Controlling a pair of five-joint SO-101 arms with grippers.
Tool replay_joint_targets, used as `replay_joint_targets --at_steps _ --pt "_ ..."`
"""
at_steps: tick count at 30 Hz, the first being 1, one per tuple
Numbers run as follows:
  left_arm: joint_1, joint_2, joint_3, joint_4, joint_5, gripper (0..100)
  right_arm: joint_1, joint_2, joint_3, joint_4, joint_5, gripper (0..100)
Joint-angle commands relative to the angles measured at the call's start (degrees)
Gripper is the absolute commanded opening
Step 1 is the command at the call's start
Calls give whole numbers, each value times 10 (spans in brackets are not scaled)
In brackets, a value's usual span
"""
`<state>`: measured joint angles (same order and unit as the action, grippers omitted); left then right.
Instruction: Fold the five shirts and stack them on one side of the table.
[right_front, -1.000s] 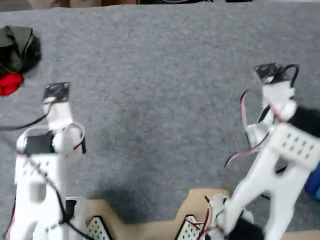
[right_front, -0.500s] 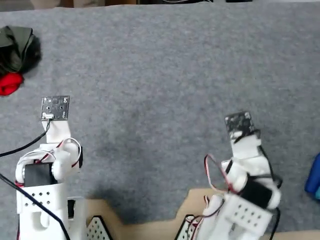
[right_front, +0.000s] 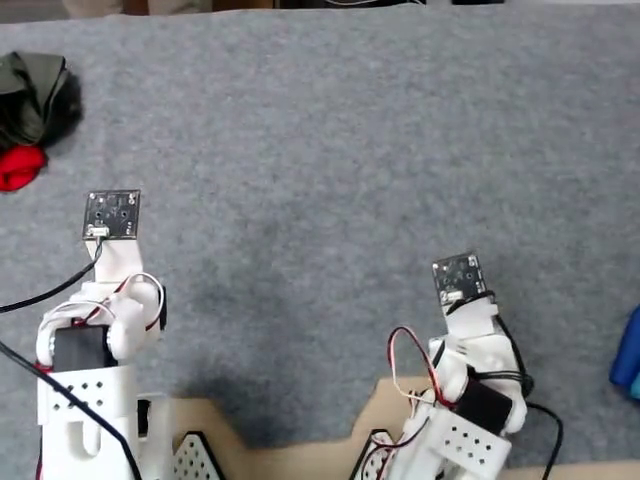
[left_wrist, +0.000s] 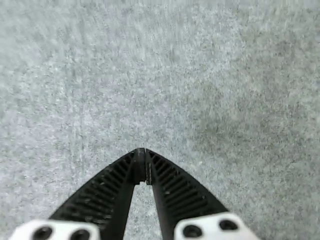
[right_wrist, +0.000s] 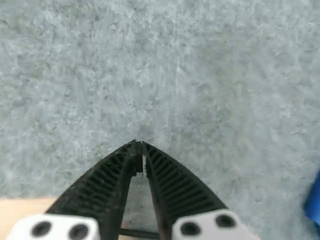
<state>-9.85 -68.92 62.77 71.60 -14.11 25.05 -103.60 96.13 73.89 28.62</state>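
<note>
A crumpled dark green shirt (right_front: 35, 95) lies at the far left edge of the grey felt table, with a red shirt (right_front: 18, 166) bunched just in front of it. A blue shirt (right_front: 628, 352) peeks in at the right edge and appears as a blue corner (right_wrist: 314, 206) in the right wrist view. My left gripper (left_wrist: 141, 165) is shut with nothing in it, held over bare felt at the near left. My right gripper (right_wrist: 138, 156) is also shut and holds nothing, over felt close to the table's near edge.
The grey felt (right_front: 330, 170) covers the table. A tan wooden strip (right_front: 300, 440) with the arm bases runs along the near edge. Both arms are folded back near their bases: the left arm (right_front: 95, 340) and the right arm (right_front: 465, 400).
The right arm has pulled back from the right side toward its base and folded down. The left arm drew back slightly toward the near edge. Shirts have not moved.
</note>
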Motion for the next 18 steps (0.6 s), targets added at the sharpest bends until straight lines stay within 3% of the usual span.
replay_joint_targets --at_steps 1,18 --pt "-7 -6 -4 -11 -4 20 -6 -63 6 -13 2 5" --pt "-30 -6 29 -11 -2 19 -5 -62 6 25 6 6"
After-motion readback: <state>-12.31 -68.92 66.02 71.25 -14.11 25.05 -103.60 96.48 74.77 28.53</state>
